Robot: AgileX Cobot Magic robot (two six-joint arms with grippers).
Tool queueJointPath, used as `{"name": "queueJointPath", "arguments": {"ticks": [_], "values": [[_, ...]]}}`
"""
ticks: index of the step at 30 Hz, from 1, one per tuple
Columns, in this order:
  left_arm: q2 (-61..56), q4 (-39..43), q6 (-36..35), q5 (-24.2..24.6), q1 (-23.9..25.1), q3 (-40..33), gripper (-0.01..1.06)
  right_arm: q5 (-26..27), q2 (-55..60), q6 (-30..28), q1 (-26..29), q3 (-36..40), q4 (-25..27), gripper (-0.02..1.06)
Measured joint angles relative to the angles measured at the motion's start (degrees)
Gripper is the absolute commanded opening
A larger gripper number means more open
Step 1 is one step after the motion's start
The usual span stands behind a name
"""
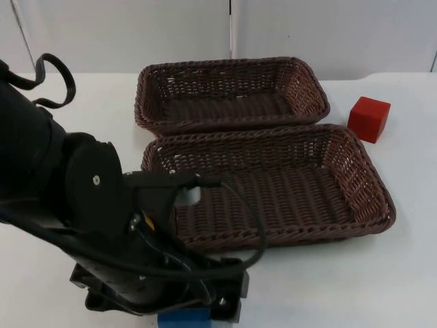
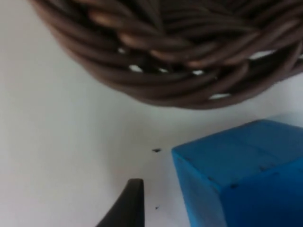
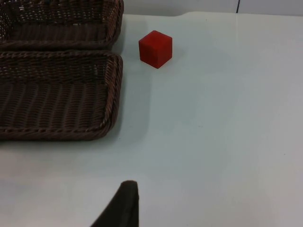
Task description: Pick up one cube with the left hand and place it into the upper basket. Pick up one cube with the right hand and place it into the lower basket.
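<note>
The left gripper (image 1: 198,311) is low over the near edge of the white tabletop (image 1: 410,273), just in front of the lower basket (image 1: 273,188), with the blue cube (image 1: 184,318) directly beneath it. In the left wrist view the blue cube (image 2: 246,175) sits on the tabletop just beside one black fingertip (image 2: 130,205), apart from it by a thin strip of white, and the woven rim of the lower basket (image 2: 180,71) curves close beyond the jaws. Those jaws are spread, and nothing shows them holding the cube.

The right gripper's fingertip (image 3: 124,205) hangs above bare tabletop (image 3: 227,142), well apart from everything (this arm is waiting). Its jaws stand open too. Ahead of those jaws, the red cube (image 3: 155,48) rests on the tabletop just beside the corner of the upper basket (image 3: 61,23), not touching it. The lower basket (image 3: 57,94) lies nearer to these jaws, off to one side.

From the top view the red cube (image 1: 369,118) stands near the seam where the upper basket (image 1: 232,92) and the lower basket touch along their long rims. Both baskets are brown wicker.
</note>
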State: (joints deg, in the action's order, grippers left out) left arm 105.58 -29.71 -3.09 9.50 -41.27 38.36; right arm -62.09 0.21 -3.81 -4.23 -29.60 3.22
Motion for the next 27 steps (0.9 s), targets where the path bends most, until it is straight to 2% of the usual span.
{"name": "queueJointPath", "arguments": {"ticks": [7,10,11,13,14,18,19,22,23,27], "values": [[0.62,-0.89,0.0,0.23,0.56,0.0,1.04,0.0,0.0,-0.14,0.0,0.0,0.0,1.05],[1.08,-1.03,0.0,0.6,0.56,0.0,1.0,0.0,0.0,-0.14,0.0,0.0,0.0,1.05],[1.13,-1.13,0.0,0.9,0.56,0.0,0.94,0.0,0.0,-0.14,0.0,0.0,0.0,1.05],[1.13,-1.26,0.0,1.31,0.56,0.28,0.74,0.0,0.0,-0.14,0.0,0.0,0.0,1.05],[1.13,-1.35,0.0,1.54,0.56,0.58,0.74,0.0,0.0,-0.14,0.0,0.0,0.0,1.05],[1.22,-1.47,0.23,1.55,0.56,1.59,0.38,0.0,0.0,-0.14,0.0,0.0,0.0,1.05],[1.22,-1.58,0.23,1.55,0.56,1.74,0.38,0.0,0.0,-0.14,0.0,0.0,0.0,1.05],[1.22,-1.8,0.23,1.64,0.56,1.88,0.06,0.0,0.0,-0.14,0.0,0.0,0.0,1.05],[1.22,-1.8,0.23,1.64,0.56,1.88,0.0,0.0,0.0,-0.14,0.0,0.0,0.0,1.05],[1.22,-1.8,0.23,2.84,0.56,1.88,0.0,0.0,0.0,-0.14,0.0,0.0,0.0,1.05]]}}
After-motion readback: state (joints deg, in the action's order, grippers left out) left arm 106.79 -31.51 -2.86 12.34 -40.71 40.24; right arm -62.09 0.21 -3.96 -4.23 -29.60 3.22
